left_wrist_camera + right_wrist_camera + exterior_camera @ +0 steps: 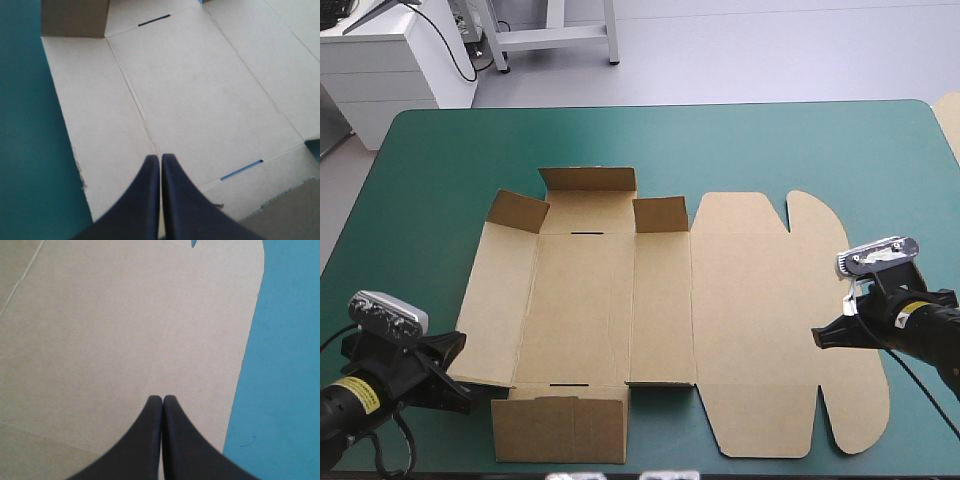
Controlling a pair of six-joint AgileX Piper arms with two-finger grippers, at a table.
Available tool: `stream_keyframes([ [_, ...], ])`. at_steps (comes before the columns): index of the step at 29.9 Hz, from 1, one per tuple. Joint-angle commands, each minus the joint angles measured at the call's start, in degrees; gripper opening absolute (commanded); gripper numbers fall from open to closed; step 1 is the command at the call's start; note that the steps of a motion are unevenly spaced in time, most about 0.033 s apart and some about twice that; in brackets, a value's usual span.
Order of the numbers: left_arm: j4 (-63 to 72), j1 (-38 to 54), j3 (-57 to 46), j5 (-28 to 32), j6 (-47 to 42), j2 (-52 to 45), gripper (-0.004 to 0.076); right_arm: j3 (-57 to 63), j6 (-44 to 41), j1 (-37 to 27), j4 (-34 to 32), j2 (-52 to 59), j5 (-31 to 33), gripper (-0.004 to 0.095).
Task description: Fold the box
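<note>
We see the box (650, 320) lying open on the middle of the table (800, 150), with small flaps raised at its far and near edges. Our left gripper (160, 157) hangs over its near-left part, fingers pressed together. Our right gripper (162, 399), fingers also pressed together, is over the rounded lid.

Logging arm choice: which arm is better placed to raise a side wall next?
Probably left: the left gripper sits over the box by its flat left panel; the right gripper is over the lid.
</note>
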State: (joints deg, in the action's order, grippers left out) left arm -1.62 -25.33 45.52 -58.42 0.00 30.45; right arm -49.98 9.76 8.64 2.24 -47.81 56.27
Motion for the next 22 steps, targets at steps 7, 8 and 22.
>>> stream_keyframes([
  [7,-7.06,-0.36,12.09,1.27,-0.32,14.2,-0.0008,-0.59,0.08,-0.5,-0.35,0.4,-4.81,-0.0016],
  [8,-8.69,-0.36,13.31,0.81,-0.32,16.26,-0.0007,-0.59,0.08,-0.5,-0.35,0.4,-4.81,-0.0016],
  [22,-8.46,0.92,24.48,0.49,4.84,37.07,0.0018,-0.59,0.08,-0.5,-0.35,0.4,-4.46,-0.0016],
])
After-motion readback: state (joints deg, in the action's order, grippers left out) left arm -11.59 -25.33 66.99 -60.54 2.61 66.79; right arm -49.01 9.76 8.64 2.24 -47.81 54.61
